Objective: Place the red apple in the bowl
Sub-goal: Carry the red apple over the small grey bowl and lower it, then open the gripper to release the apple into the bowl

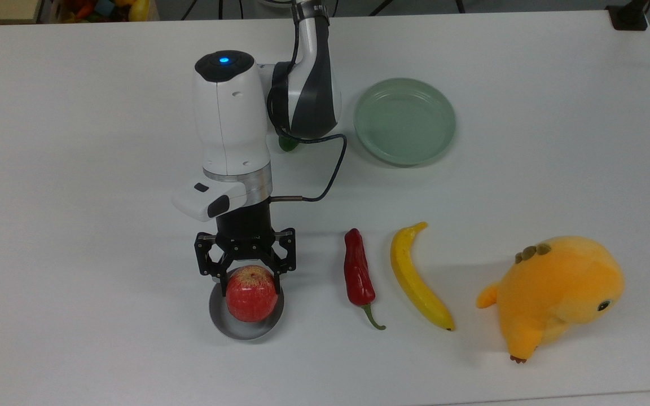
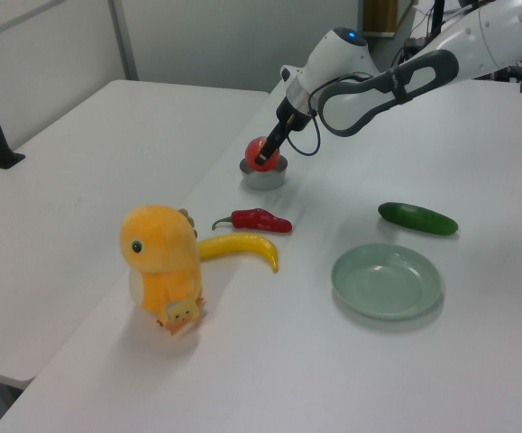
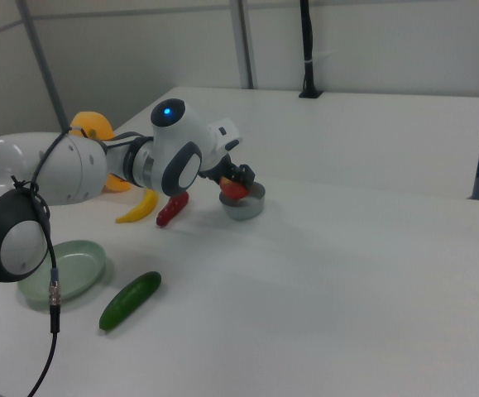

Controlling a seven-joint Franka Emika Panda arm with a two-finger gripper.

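While gripper (image 1: 251,274) releases one red apple (image 1: 251,294), one bowl (image 1: 246,330) receives it.

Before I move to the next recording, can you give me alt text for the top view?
The gripper releases the red apple inside the rim of the grey bowl on a white table. To the top view's right lie a red chili pepper, a banana and an orange plush toy; a pale green plate sits farther back.

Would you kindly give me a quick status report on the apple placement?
Gripper opening around the red apple. Apple sits low in the bowl, being released. Chili pepper lies clear to the top view's right; nothing in the way.
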